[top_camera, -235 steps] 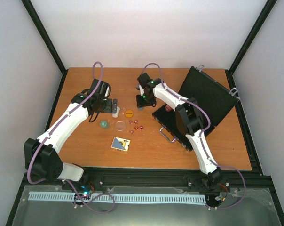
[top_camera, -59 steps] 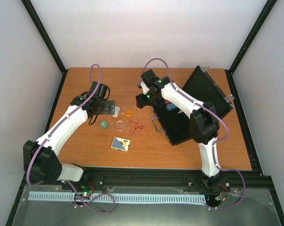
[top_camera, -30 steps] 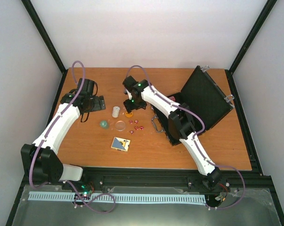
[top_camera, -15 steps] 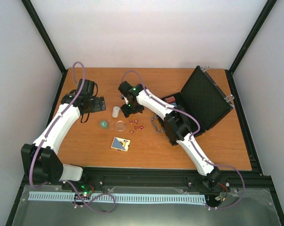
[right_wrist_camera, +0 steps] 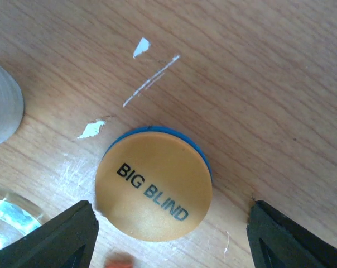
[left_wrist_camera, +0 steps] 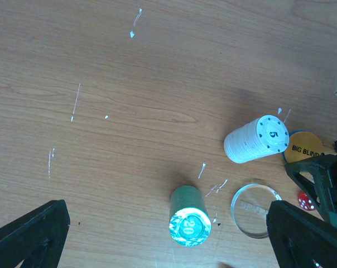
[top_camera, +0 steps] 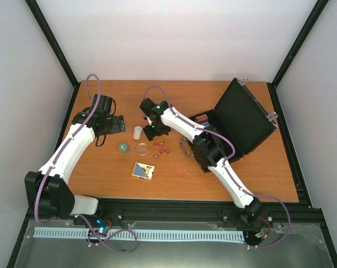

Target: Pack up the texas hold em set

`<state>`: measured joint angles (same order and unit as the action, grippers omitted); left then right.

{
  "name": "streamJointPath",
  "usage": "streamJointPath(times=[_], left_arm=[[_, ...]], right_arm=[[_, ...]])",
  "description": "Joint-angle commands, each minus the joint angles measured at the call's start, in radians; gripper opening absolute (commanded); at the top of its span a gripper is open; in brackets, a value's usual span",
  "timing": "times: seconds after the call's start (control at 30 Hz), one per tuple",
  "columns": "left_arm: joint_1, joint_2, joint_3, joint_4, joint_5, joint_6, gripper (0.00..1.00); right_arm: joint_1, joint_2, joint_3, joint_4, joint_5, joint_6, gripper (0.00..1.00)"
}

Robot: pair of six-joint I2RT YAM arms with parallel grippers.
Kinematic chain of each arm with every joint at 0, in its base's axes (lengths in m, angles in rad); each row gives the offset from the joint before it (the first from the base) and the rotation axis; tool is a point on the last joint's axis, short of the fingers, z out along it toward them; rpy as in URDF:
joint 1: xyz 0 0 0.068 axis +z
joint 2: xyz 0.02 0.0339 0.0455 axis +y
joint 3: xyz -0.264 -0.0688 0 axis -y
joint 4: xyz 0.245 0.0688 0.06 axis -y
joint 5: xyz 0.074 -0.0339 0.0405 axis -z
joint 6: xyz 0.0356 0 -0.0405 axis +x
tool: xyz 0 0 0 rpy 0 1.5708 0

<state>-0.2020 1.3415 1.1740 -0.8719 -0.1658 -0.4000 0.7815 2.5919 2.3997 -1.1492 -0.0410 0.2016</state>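
The right gripper (top_camera: 150, 129) is no longer as close to the black case (top_camera: 244, 114) as it was two seconds ago. It is now hanging low over the orange disc (right_wrist_camera: 153, 184), which is lying between its spread fingers. The left gripper (top_camera: 115, 124) is now standing back from the white chip stack (top_camera: 137, 132) it was closer to then, and the stack is sitting clear of its wide-open fingers. The case lid is still leaning back open.
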Motion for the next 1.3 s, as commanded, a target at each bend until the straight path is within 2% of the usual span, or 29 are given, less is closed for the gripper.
streamJointPath(times=[0.0, 0.27, 0.6, 1.07, 1.27], left_arm=[[0.001, -0.017, 0.004, 0.016, 0.0, -0.006, 1.0], [0.001, -0.013, 0.001, 0.017, 0.0, -0.002, 1.0], [0.001, -0.005, 0.006, 0.017, 0.006, -0.002, 1.0], [0.001, 0.0, -0.001, 0.022, 0.013, 0.001, 1.0], [0.001, 0.002, -0.005, 0.024, 0.011, 0.001, 1.0]], right_arm=[[0.013, 0.045, 0.052, 0.001, -0.003, -0.021, 0.74], [0.019, 0.069, 0.065, 0.005, 0.011, -0.046, 0.74], [0.021, 0.098, 0.061, 0.005, 0.002, -0.057, 0.63], [0.021, 0.115, 0.067, 0.024, -0.024, -0.06, 0.68], [0.021, 0.125, 0.061, 0.008, -0.017, -0.065, 0.59]])
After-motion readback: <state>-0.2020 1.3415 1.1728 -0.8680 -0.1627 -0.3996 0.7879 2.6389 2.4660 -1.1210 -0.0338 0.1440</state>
